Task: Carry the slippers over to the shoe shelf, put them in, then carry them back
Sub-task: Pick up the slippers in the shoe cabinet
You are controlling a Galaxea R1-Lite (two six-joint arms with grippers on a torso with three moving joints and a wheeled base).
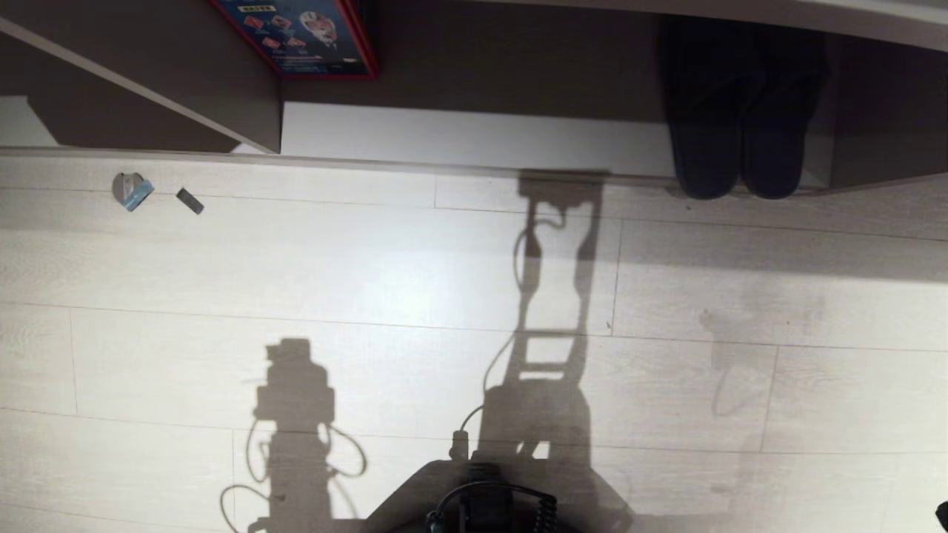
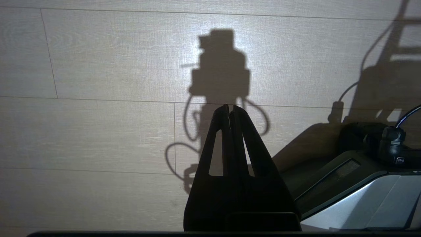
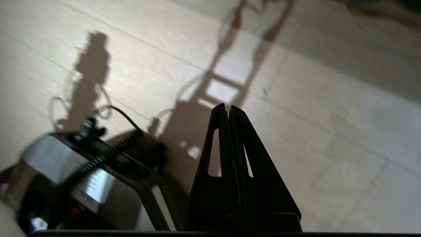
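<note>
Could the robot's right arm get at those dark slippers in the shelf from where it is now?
Probably yes: the slippers sit at the open front of the shoe shelf, heels overhanging, with only bare floor before them. The right gripper is shut and would need opening.

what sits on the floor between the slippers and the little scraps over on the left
Nothing solid: the head view shows bare pale floor between the slippers in the shoe shelf and the scraps, crossed only by the robot's shadow.

floor (image 1: pixel 370 281): we are seeing pale matt wood-grain planks | slippers (image 1: pixel 740 133): soft dark cloth | left gripper (image 2: pixel 230 110): matt black plastic
</note>
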